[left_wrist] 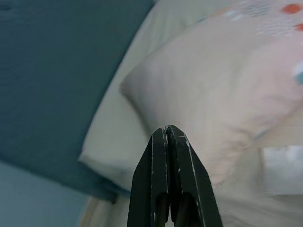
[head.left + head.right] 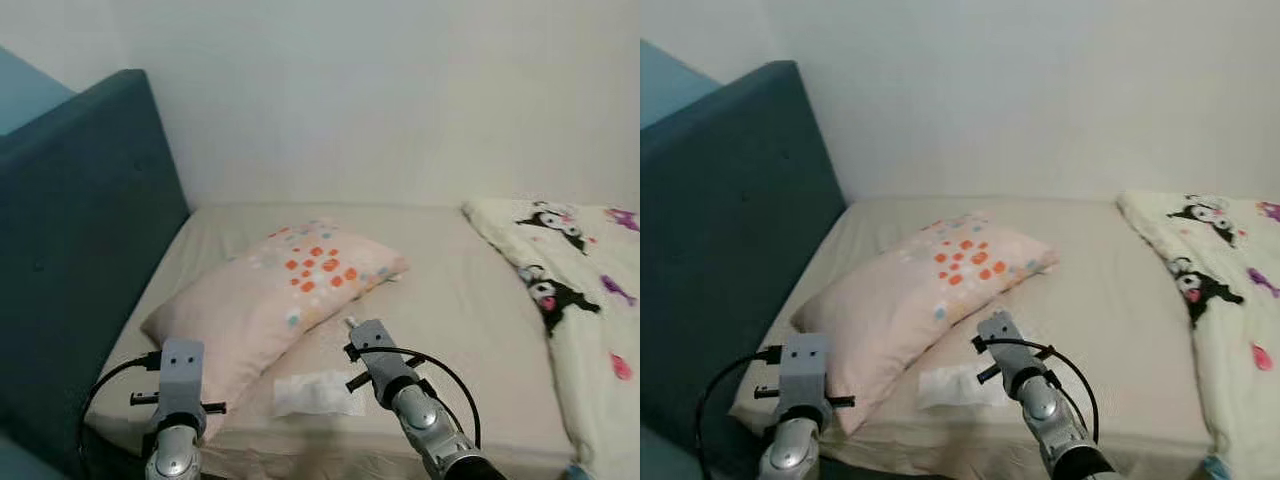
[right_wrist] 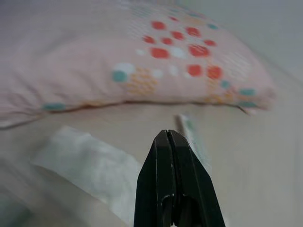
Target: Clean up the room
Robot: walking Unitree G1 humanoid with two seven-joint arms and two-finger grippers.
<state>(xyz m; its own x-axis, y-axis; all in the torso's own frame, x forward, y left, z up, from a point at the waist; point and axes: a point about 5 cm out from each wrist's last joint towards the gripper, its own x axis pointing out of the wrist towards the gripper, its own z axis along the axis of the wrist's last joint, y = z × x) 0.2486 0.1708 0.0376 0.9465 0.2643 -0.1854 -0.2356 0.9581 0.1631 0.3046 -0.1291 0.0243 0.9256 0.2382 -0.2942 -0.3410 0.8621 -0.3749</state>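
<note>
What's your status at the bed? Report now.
Left pincer and right pincer shut, empty, above the mattress edge. Pink pillow lies askew; white tissue beside it. Patterned blanket bunched on the right.

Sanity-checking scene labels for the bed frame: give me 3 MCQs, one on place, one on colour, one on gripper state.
1. Where does the white tissue lie?
A. on top of the blanket
B. on the sheet beside the pillow, near the bed's front edge
C. on the floor

2. What colour is the headboard?
A. dark teal
B. red
C. white

3. How do the fingers of the left gripper and the right gripper stand?
A. both spread wide
B. left shut on the pillow
C. both shut, holding nothing

Answers: 1 B, it sits next to the pillow; 2 A, seen at left; 3 C, wrist views show fingers pressed together.
</note>
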